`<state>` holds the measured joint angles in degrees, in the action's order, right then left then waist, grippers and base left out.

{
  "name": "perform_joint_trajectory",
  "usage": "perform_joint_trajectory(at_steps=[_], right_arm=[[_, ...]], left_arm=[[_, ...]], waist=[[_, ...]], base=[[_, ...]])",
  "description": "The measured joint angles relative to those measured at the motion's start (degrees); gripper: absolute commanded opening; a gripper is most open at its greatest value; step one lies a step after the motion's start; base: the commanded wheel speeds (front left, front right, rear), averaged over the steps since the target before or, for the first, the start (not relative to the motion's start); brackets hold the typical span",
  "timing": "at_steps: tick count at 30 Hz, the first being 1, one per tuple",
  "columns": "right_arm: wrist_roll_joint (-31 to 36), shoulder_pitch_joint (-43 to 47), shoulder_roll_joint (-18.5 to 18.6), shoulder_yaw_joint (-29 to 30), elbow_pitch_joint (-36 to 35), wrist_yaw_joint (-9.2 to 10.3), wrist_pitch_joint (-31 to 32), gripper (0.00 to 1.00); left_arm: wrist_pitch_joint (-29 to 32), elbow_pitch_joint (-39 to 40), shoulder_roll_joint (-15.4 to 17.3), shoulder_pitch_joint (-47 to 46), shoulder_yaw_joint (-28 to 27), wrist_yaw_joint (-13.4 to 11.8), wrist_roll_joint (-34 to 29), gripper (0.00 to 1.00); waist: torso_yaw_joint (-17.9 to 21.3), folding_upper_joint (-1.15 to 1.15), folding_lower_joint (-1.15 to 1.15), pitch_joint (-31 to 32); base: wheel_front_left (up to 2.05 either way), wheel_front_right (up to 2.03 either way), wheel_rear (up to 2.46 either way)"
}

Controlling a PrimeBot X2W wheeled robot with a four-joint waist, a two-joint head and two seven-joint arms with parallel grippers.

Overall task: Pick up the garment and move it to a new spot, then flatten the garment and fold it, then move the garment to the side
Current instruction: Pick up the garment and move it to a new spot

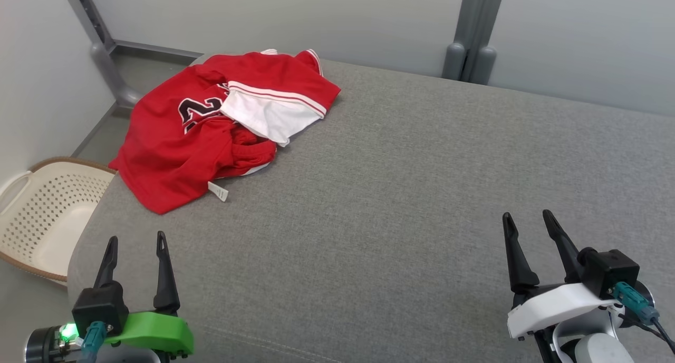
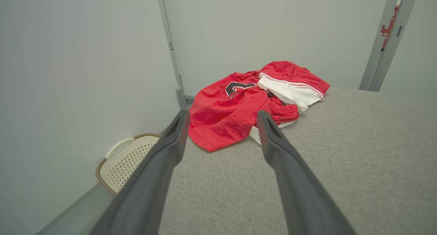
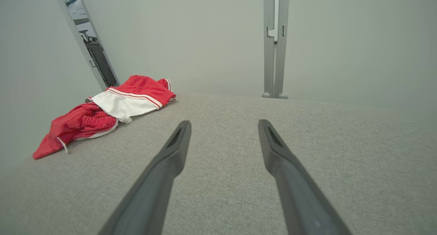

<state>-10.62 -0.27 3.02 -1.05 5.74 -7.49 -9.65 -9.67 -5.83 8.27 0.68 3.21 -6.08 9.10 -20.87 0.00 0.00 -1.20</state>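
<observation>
The garment (image 1: 179, 141) is a red jersey with a black number and a white panel, lying crumpled at the far left corner of the grey table (image 1: 395, 194). It also lies ahead in the left wrist view as the garment (image 2: 222, 115), and at the left of the right wrist view as the garment (image 3: 85, 122). My left gripper (image 1: 136, 238) hovers open near the front left edge, well short of the cloth. At the front right my right gripper (image 1: 527, 216) is open too, far from the cloth. Nothing is between either pair of fingers.
A cream perforated basket (image 1: 47, 215) sits on the floor beyond the table's left edge, also seen as the basket (image 2: 126, 160). Pale walls close in behind and to the left, with a grey post (image 1: 472, 36) at the back. Bare grey surface stretches across the middle and right.
</observation>
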Motion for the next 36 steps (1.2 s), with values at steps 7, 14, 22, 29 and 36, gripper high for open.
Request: perform_joint_trajectory(at_steps=[7, 14, 22, 29, 36], right_arm=[[-0.01, -0.03, 0.15, -0.18, -0.09, 0.0, 0.24, 1.0], [-0.21, -0.05, 0.42, -0.58, -0.07, 0.0, 0.47, 1.0], [-0.29, -0.42, 1.29, -0.91, -0.34, 0.0, 0.82, 1.0], [-0.09, -2.1, 3.15, -0.26, -2.1, -0.01, 1.85, 1.0], [-0.02, -5.04, 6.0, 0.36, -5.31, -0.01, 3.28, 1.0]], left_arm=[[-0.49, -0.09, 0.25, 0.13, -0.27, -0.26, 0.46, 1.0], [-0.98, -0.09, 0.34, 0.53, -0.43, -1.01, 0.69, 1.0], [-2.09, -0.42, -0.1, 0.35, -0.54, -1.24, 1.7, 1.0], [-3.53, -1.97, -0.6, -4.91, -0.85, -0.55, 3.36, 1.0], [-4.53, -3.08, 0.24, -15.42, -1.7, 0.36, 4.01, 1.0]], waist=[[-2.89, 0.0, 0.0, -0.38], [-3.62, 0.0, 0.0, -0.68], [-2.45, 0.0, 0.0, -1.49], [-0.3, 0.0, 0.0, -4.2], [2.57, 0.0, 0.0, -9.18]], base=[[0.0, 0.0, 0.0], [0.0, 0.0, 0.0], [0.0, 0.0, 0.0], [0.0, 0.0, 0.0], [0.0, 0.0, 0.0]])
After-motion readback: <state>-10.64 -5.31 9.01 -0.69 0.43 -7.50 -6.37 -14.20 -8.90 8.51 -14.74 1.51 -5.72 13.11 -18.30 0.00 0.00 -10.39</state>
